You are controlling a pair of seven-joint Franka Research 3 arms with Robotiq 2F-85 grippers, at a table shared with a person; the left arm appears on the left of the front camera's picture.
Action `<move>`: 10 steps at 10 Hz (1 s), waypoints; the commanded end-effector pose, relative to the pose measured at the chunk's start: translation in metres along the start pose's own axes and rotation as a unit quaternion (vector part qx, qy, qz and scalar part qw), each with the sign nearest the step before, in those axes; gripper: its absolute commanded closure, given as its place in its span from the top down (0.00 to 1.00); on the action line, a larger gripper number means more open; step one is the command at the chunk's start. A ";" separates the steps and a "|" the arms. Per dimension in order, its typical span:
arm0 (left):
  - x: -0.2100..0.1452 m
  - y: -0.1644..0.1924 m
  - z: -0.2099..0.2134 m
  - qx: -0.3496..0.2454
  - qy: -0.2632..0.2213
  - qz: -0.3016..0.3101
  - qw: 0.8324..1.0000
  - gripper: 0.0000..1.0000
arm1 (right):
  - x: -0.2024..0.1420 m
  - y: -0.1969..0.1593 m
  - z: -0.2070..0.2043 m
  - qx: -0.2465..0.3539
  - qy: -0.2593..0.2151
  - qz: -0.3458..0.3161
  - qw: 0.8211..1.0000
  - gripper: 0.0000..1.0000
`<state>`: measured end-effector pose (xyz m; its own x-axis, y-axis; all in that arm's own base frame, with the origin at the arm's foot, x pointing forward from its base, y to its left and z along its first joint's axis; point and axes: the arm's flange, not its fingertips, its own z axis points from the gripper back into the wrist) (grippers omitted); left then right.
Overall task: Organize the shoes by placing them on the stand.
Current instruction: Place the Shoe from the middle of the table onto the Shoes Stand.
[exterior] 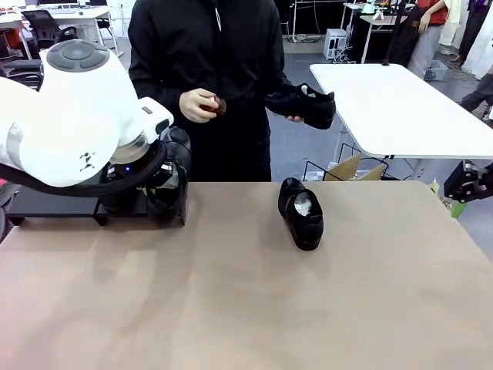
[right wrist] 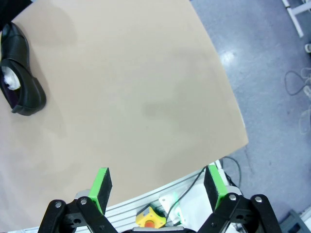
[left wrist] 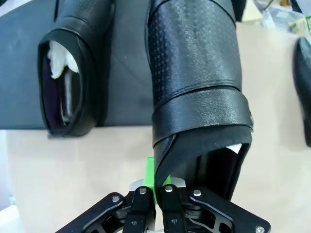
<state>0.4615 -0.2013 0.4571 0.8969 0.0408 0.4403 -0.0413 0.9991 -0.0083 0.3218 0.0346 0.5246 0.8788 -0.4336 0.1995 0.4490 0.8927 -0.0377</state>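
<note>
Robot arms share a tan worktop [exterior: 231,308] with a person [exterior: 204,46] in dark clothing. The left wrist view gives the close detail. The left hand [left wrist: 155,183] is clamped shut on the heel rim of a strapped shoe [left wrist: 194,87], with one green pad [left wrist: 149,174] pressed against the outside of the leather. That shoe is glossy black, its upper pricked with fine perforations and crossed by a smooth band. Its front lies over the matte-black stand [left wrist: 121,82] and its heel overhangs the stand's edge above the worktop. Whether the sole rests on the stand cannot be told. Just beside it a second shoe [left wrist: 73,82] lies on the stand, with white paper [left wrist: 58,58] crumpled in its opening.

From the front, the bulky white left arm [exterior: 69,116] covers most of this, and the stand reads as a low dark platform at the worktop's far left. The front view adds the person's hand [exterior: 294,118] holding a fourth shoe [exterior: 308,104] in the air beyond the far edge. It also shows a lone shoe [exterior: 300,212] lying near the worktop's middle, white stuffing inside.

The right wrist view shows the right hand [right wrist: 158,187] with its green-padded fingers wide apart and nothing between them. It looks across a bare corner of the worktop, with the lone shoe at the picture's upper left and grey floor [right wrist: 272,73] beyond.
</note>
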 end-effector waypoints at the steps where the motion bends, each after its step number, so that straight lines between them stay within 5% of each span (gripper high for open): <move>1: 0.031 -0.004 -0.019 0.007 -0.029 0.030 0.999 0.00 | -0.001 -0.001 -0.002 0.001 0.000 -0.001 1.000 1.00; 10: 0.064 0.001 -0.058 0.019 -0.049 0.052 0.997 0.00 | -0.001 -0.001 -0.002 0.001 0.000 -0.001 1.000 1.00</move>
<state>0.5376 -0.1902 0.4335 0.8676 0.1285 0.4803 -0.1305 0.9910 -0.0293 0.3218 0.0345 0.5246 0.8787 -0.4336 0.1995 0.4491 0.8927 -0.0377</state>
